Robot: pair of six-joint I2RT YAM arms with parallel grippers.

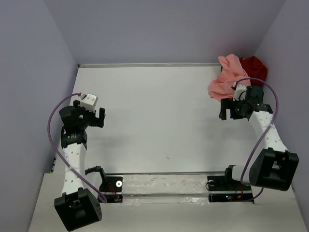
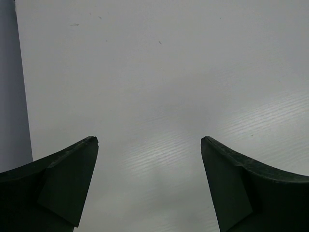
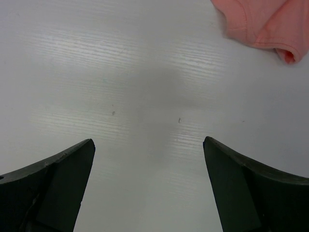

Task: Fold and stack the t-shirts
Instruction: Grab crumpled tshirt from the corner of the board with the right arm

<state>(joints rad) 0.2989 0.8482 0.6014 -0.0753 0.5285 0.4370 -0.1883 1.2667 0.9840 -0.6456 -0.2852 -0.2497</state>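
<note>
Top external: released right claw (image 1: 231,109), released left claw (image 1: 99,116).
Pinch salmon-pink t-shirt (image 1: 226,77) hem, drag clear of dark red t-shirt (image 1: 255,66).

Top external view: fixed high above and behind both arm bases, aimed down and forward over the whole white surface (image 1: 159,121) to the far wall. Wide and distant, with left arm (image 1: 72,159) at left, right arm (image 1: 268,130) at right, salmon-pink shirt (image 1: 224,77) in the far right corner.

Left wrist view: mounted on the left wrist, aimed down past its own 2 dark jaws, close above bare surface, with a strip of side wall (image 2: 12,96) at left.

Right wrist view: same mounting on the right wrist, equally close. Shared with the top view: the near edge of the salmon-pink shirt, seen at top right, and the surface beside it.
</note>
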